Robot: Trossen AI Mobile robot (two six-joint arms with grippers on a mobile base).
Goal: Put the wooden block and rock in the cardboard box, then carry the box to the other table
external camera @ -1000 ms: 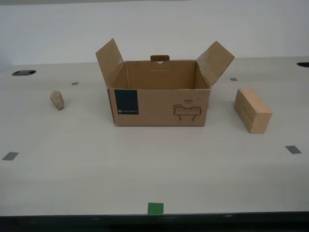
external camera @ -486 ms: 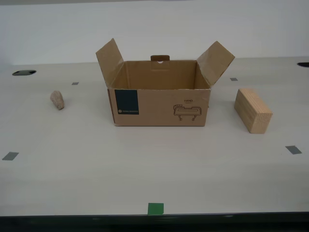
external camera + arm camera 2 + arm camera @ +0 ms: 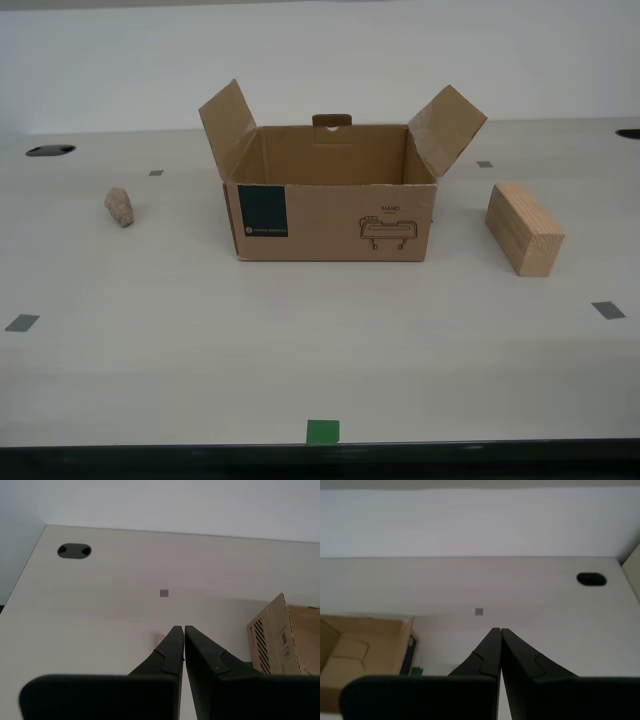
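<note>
Altogether: one cardboard box (image 3: pixel 330 205) (open), one rock (image 3: pixel 119 207), one wooden block (image 3: pixel 523 228).

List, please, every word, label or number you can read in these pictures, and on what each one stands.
"HAND": above the line drawing on the cardboard box front; barely legible.
White print on the dark teal label: too small to read.
Markings on the box flap in the second wrist view: unreadable.

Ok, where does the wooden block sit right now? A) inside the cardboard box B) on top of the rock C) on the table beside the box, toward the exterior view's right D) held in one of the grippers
C: the wooden block rests on the table, apart from the cardboard box, whose inside shows empty; the rock lies on the box's other side.
</note>
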